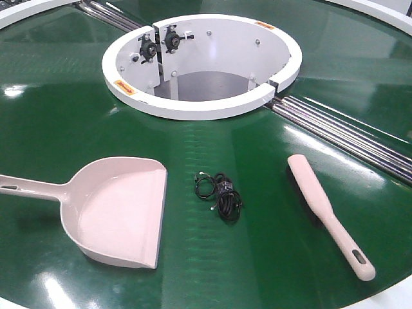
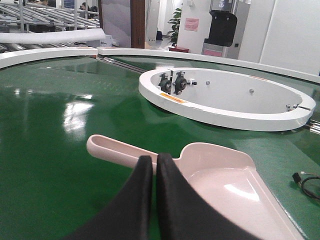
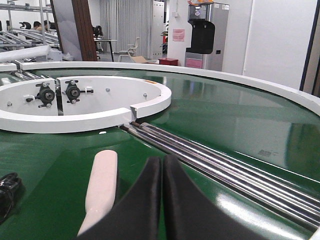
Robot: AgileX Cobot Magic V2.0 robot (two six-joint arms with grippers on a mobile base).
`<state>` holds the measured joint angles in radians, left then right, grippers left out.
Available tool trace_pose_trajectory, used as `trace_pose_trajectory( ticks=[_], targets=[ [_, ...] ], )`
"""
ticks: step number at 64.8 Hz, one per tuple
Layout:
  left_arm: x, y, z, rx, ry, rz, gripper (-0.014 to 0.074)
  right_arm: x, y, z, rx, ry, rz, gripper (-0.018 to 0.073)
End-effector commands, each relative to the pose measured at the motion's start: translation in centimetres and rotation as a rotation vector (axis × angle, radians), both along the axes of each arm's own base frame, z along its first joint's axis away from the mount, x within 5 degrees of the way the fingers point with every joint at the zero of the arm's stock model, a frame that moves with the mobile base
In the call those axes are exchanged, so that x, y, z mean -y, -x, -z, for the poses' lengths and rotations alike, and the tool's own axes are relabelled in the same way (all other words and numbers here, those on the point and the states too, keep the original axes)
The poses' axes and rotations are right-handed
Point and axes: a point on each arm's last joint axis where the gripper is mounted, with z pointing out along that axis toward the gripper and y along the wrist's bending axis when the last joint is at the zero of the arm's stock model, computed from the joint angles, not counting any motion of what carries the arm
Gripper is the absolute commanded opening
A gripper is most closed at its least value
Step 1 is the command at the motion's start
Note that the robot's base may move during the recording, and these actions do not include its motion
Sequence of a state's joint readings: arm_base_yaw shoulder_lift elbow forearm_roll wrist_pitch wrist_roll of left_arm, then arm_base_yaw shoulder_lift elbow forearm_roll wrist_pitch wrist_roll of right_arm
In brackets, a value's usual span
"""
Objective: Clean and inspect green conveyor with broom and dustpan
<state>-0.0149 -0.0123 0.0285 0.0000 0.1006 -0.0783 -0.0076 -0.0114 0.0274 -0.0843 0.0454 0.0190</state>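
The left hand and right hand are both pinched closed and empty. The dustpan lies handle-first just beyond the left hand, and the broom lies just ahead-left of the right hand. Open each fully, then straddle the handle squarely before closing.

dustpan handle: cut by left edge | broom near end: behind right jaws | black cable: cropped
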Motion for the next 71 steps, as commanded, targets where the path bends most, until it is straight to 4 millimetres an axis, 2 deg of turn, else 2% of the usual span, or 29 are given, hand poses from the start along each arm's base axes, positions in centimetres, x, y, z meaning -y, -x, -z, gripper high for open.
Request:
trace_pose_trajectory(
  ticks=[1,64,71],
  targets=[
    [0.0,0.1,-0.5,0.089,0.0,-0.002,-0.0006,-0.1,0.1,-0.6,0.077,0.008,-0.005,-0.0008],
    [0.0,0.1,-0.5,0.09,0.0,-0.002,-0.0006,-0.1,0.1,-0.6,0.077,0.008,-0.005,-0.0008],
    [0.0,0.2,-1.6,0.18,0.001,-0.002,-0.0006,-0.1,0.1,-0.6,0.077,0.008,-0.005,-0.0008]
  ],
)
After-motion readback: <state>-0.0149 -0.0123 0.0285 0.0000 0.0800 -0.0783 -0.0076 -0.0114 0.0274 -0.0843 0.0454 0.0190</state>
